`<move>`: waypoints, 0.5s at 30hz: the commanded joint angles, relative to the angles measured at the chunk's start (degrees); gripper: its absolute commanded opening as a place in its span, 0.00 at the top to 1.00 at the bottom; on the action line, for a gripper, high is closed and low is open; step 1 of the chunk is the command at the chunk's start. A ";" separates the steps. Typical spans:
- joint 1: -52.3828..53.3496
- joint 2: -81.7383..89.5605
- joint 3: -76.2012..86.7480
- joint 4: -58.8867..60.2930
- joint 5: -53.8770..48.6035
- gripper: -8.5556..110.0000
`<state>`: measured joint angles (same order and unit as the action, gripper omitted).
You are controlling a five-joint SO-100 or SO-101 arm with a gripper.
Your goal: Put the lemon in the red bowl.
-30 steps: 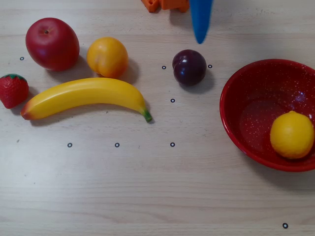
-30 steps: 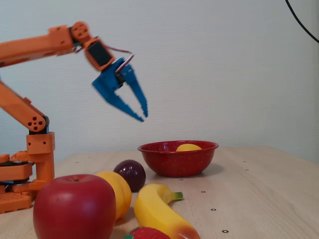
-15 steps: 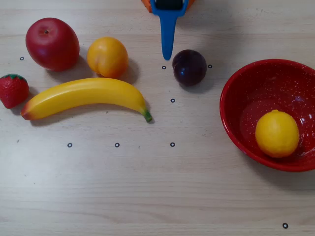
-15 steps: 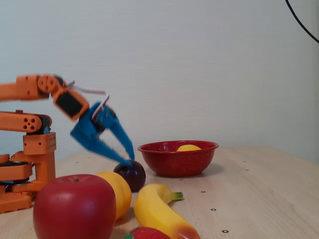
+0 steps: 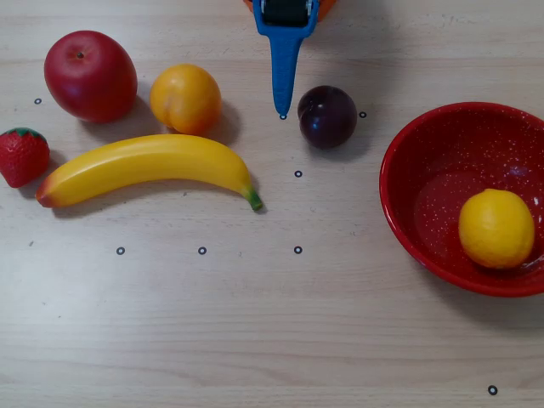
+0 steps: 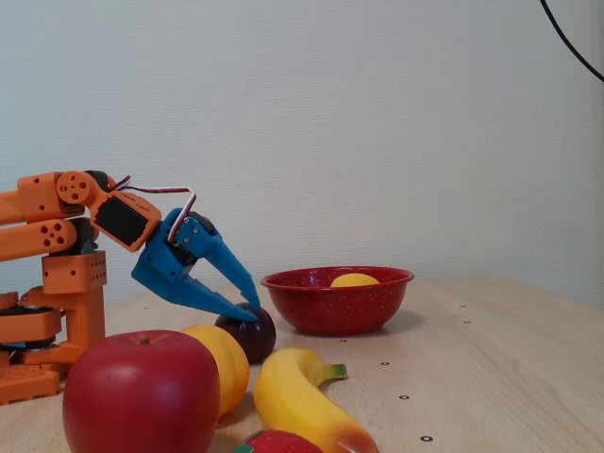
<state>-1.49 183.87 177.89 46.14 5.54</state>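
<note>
The lemon (image 5: 496, 228) lies inside the red bowl (image 5: 442, 144) at the right edge of the overhead view. In the fixed view only its yellow top (image 6: 354, 279) shows above the bowl's rim (image 6: 335, 307). My blue gripper (image 5: 281, 110) reaches down from the top middle of the overhead view, with its tip just left of a dark plum. In the fixed view the gripper (image 6: 252, 310) is low over the table. Its two fingers meet at the tips, shut and empty, well left of the bowl.
A dark plum (image 5: 327, 116) sits beside the gripper tip. A red apple (image 5: 90, 75), an orange-tinted fruit (image 5: 185, 99), a banana (image 5: 149, 166) and a strawberry (image 5: 22, 155) lie at the left. The orange arm base (image 6: 52, 283) stands at the left of the fixed view.
</note>
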 commanded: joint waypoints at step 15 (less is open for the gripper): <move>-1.41 1.23 0.79 4.22 -4.66 0.93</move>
<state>-1.49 184.22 177.98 50.54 2.29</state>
